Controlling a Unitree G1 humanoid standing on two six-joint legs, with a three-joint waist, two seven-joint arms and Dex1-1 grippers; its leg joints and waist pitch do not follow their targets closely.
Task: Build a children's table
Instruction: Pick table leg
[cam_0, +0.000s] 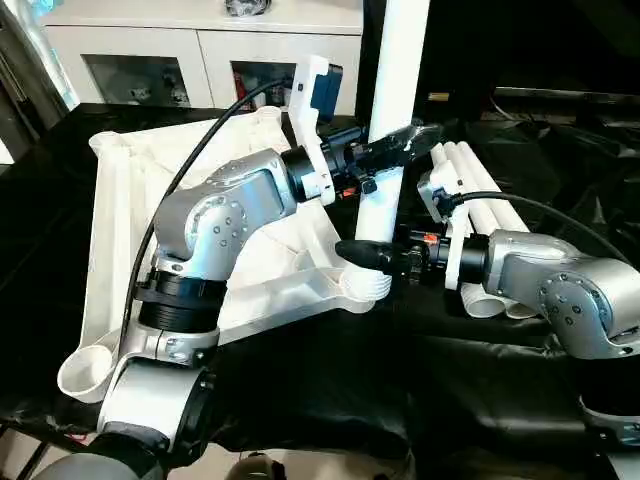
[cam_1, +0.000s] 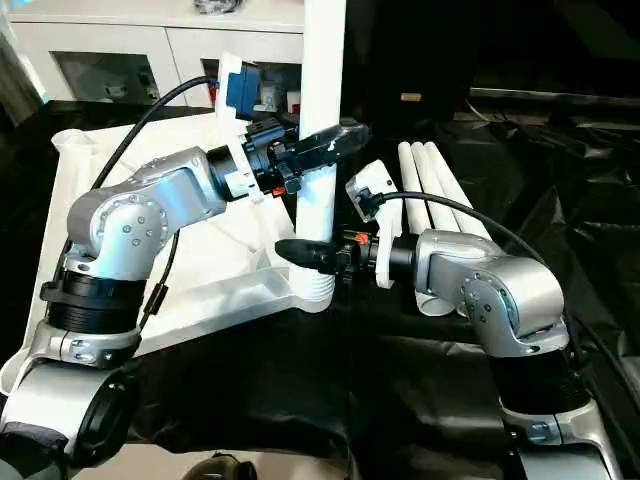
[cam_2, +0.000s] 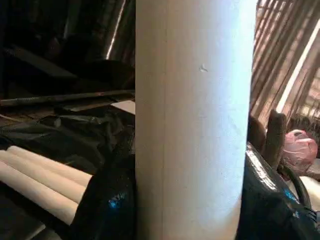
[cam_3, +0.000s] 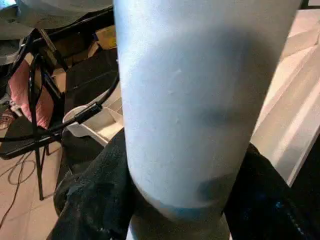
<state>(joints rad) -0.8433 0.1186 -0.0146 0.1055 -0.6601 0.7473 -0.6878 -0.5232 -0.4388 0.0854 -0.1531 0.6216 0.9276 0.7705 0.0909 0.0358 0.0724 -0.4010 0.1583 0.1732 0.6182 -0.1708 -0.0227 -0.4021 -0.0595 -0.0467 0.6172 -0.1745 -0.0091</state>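
Observation:
The children's table top (cam_0: 120, 200) lies upside down, white and ribbed, on black cloth. One white leg (cam_0: 395, 90) is held upright over the near corner socket (cam_0: 368, 285). My left gripper (cam_0: 397, 148) is opening around this leg partway up; its black fingers (cam_2: 107, 200) are on both sides of the leg (cam_2: 195, 125). My right gripper (cam_0: 372, 255) is lower, just above the socket. Its fingers (cam_3: 95, 200) hug the leg (cam_3: 200, 100) on both sides. Three spare legs (cam_1: 430, 170) lie side by side behind my right arm.
Black cloth (cam_0: 330, 400) covers the work surface. A white cabinet (cam_0: 200, 50) with glass doors stands at the back left. Another empty corner socket (cam_0: 85, 370) sits at the near left, beside my left arm's base.

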